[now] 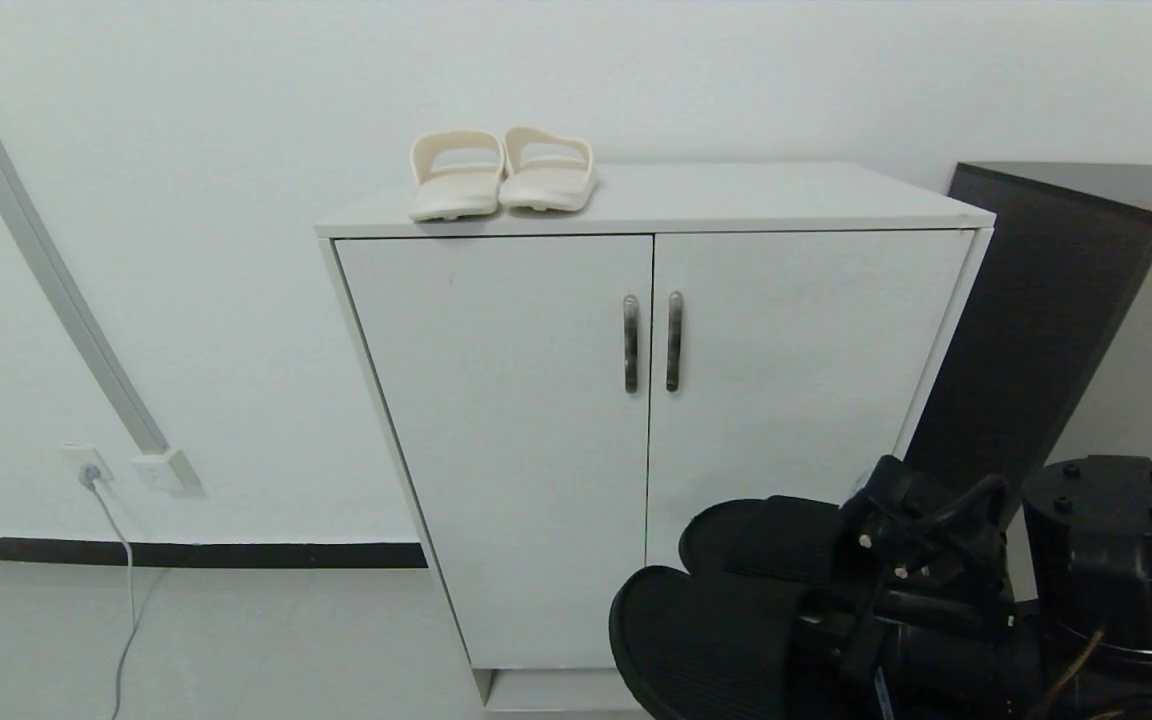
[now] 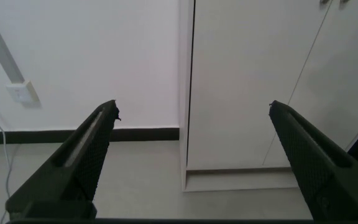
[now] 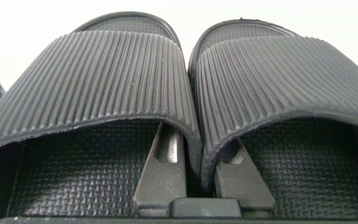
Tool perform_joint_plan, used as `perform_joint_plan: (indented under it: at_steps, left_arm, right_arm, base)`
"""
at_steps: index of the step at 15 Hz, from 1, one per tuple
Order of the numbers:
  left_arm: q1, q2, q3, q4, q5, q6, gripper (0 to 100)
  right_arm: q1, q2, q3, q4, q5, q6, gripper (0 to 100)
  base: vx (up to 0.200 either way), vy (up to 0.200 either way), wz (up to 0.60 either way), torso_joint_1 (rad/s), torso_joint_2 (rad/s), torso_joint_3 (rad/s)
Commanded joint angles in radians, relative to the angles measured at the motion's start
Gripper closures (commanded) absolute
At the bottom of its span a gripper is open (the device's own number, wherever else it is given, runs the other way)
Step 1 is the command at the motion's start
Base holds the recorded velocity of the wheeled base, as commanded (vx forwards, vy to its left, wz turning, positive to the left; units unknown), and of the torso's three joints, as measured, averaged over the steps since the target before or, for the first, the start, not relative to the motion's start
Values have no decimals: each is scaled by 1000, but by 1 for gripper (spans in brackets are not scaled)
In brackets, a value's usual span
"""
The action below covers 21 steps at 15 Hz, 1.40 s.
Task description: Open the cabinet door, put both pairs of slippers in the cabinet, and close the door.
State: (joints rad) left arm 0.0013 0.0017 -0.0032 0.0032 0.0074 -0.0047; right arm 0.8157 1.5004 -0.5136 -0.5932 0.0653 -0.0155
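Observation:
A white cabinet (image 1: 496, 420) stands against the wall with both doors shut, its two dark handles (image 1: 652, 342) side by side at the middle. A pair of beige slippers (image 1: 501, 175) rests on its top at the left. Low in front of the right door, my right gripper (image 1: 876, 570) is shut on a pair of black ribbed slippers (image 1: 736, 590). In the right wrist view its fingers (image 3: 160, 168) reach under the straps and pinch the two slippers (image 3: 104, 68) together. My left gripper (image 2: 193, 106) is open and holds nothing, held back and pointing toward the cabinet's (image 2: 241, 93) lower left corner.
A dark cabinet (image 1: 1036, 330) stands close on the white one's right side. On the wall to the left are a socket with a hanging cable (image 1: 88, 472) and a slanted grey conduit (image 1: 36, 240). Bare floor (image 1: 236, 640) lies left of the cabinet.

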Motion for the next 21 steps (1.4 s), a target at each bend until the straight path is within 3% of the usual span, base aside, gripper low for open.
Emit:
perform_joint_plan:
  at_steps: [1, 3, 18, 20, 21]
  left_arm:
    - [0, 0, 0, 0, 0, 0, 0]
    - [0, 0, 0, 0, 0, -1, 0]
    - [2, 49, -27, -3, 0, -1, 0]
    - [-3, 116, -150, 6, -9, -64, 0]
    - [-7, 164, -153, 3, -46, -63, 0]
  right_arm:
    - [0, 1, 1, 0, -1, 0, 100]
    - [0, 1, 6, 0, -1, -3, 100]
    - [0, 7, 43, -76, 2, -37, 100]
    - [0, 4, 46, -86, 1, -50, 100]
    - [0, 4, 46, -86, 1, -50, 100]
  base:
    - [0, 0, 0, -22, 447, 393]
    - [0, 0, 0, -15, 386, 344]
    - [0, 0, 0, -1, 28, 22]
    - [0, 0, 0, 1, 35, 21]
    - [0, 0, 0, 0, 0, 0]
